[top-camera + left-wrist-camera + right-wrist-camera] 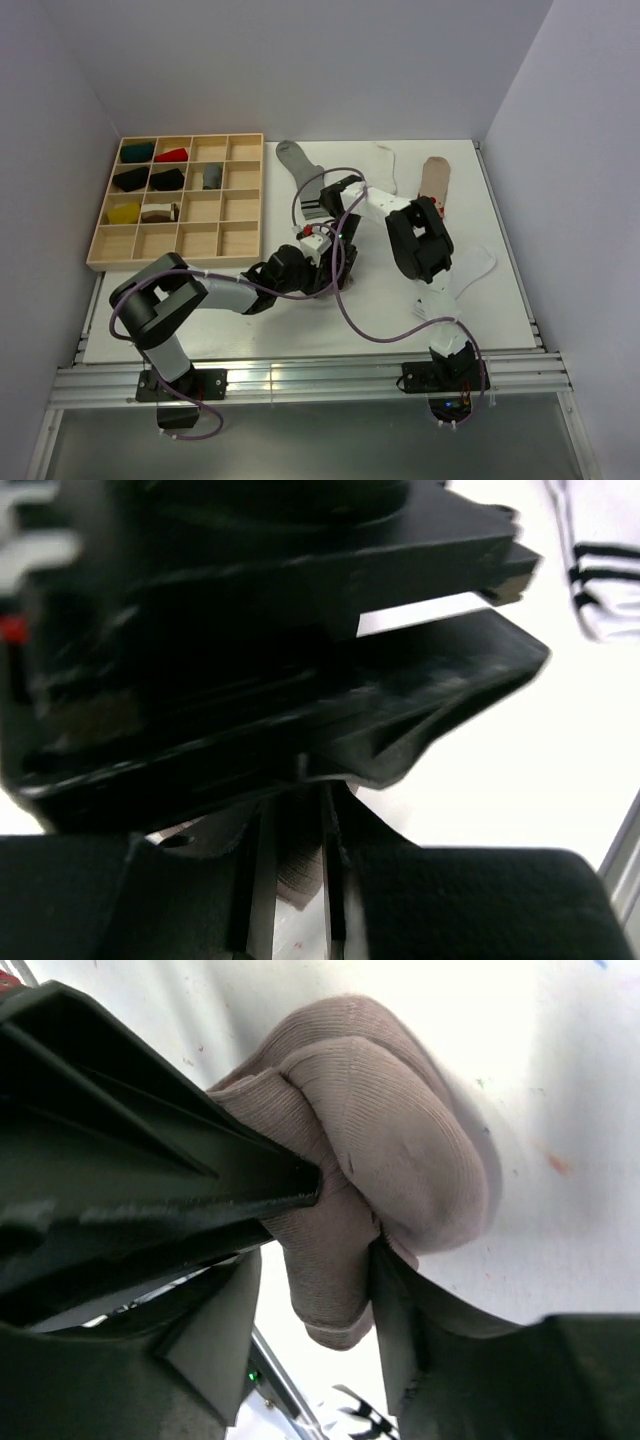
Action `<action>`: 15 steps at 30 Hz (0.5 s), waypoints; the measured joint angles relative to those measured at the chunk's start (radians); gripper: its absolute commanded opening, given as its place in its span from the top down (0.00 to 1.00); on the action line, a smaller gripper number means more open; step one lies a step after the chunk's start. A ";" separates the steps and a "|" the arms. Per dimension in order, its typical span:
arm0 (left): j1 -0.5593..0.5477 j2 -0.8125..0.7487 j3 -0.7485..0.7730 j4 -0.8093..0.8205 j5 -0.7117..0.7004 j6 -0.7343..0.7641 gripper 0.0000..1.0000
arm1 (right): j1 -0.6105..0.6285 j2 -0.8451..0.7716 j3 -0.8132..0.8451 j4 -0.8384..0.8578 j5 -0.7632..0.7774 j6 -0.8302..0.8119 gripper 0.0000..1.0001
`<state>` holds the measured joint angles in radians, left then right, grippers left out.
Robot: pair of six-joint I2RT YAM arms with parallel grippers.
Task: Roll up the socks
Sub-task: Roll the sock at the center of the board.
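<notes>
A taupe sock (390, 1130) is bunched into a roll on the white table. My right gripper (315, 1295) is opening around its lower fold. My left gripper (300, 880) is nearly closed on a strip of the same taupe knit (298, 865), and its black finger (200, 1175) pokes into the roll from the left. In the top view the left gripper (330, 262) and the right gripper (322, 238) meet at the table's middle and hide the roll. A second taupe sock (435, 180) lies at the back right. The black-striped cuff of a dark grey sock lies just behind the grippers and also shows in the left wrist view (605, 570).
A dark grey sock (293, 158) and a white sock (387, 165) lie at the back. Another white sock (470, 270) lies right of the right arm. A wooden compartment tray (240, 205) at the back left holds several rolled socks. The right arm's cable loops across the front.
</notes>
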<state>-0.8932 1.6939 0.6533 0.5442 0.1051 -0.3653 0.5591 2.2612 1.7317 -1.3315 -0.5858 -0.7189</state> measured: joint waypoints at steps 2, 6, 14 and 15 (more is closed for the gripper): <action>0.004 0.011 -0.008 0.032 0.007 -0.023 1.00 | -0.011 -0.028 -0.032 0.034 -0.008 0.024 0.41; 0.019 0.024 -0.024 0.082 0.032 -0.062 1.00 | -0.047 -0.105 -0.097 0.143 -0.023 0.066 0.39; 0.065 0.043 -0.026 0.101 0.095 -0.134 1.00 | -0.224 -0.320 -0.217 0.309 -0.085 0.132 0.37; 0.074 0.048 -0.023 0.101 0.110 -0.145 1.00 | -0.250 -0.346 -0.225 0.322 -0.098 0.136 0.38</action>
<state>-0.8196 1.7424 0.6300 0.6456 0.2150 -0.5106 0.3088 1.9152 1.5066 -1.0096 -0.6838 -0.5827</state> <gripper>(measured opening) 0.227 0.626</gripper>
